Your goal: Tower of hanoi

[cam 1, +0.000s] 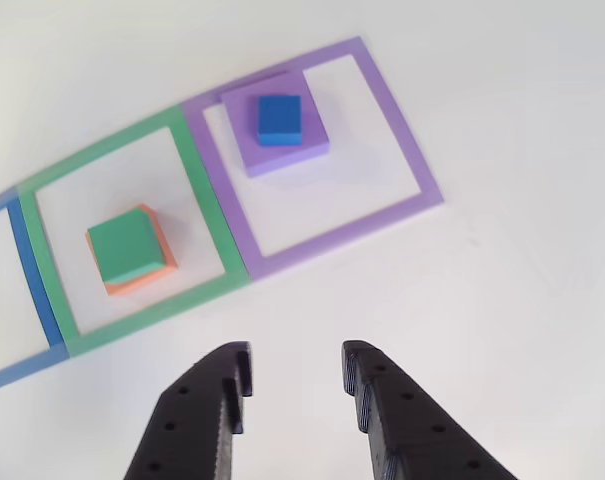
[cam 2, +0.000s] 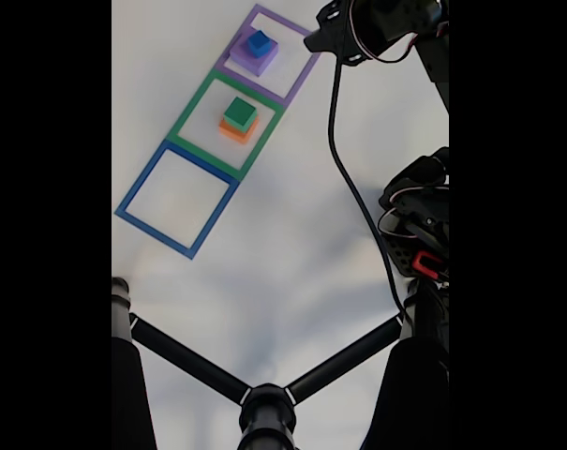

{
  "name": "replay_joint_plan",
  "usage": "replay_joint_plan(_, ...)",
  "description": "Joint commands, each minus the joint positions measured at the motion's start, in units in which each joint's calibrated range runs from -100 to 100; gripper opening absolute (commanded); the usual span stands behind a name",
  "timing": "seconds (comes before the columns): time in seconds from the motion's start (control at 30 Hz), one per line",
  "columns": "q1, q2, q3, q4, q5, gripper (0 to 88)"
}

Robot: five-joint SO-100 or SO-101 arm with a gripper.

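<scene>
Only the fixed view shows the whole blue frame point(cam 2: 176, 200); jaws spread, empty.

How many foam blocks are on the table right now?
4: blue cube on purple block in the purple frame; green block on orange block in the green frame.

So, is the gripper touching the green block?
Apart. The other view shows the open gripper with bare table between it and the green block.

no readable text or labels
</scene>
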Motion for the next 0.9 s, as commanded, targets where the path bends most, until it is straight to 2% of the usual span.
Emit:
replay_joint_plan(0.0,3.03,2.36,-8.83,7.05,0.0,0.1)
replay_joint_plan(0.23,5.01,2.84,-8.56,7.69,0.0,0.4)
replay_joint_plan(0.33,5.78,2.92,-4.74,4.13,0.0,3.6)
replay_joint_plan(0.43,6.46,1.8,3.71,-5.18,0.0,11.6)
replay_joint_plan(0.63,7.76,0.04,23.61,-30.51,0.0,20.4)
replay_joint_plan(0.87,5.47,2.44,39.96,-57.79,0.0,23.8)
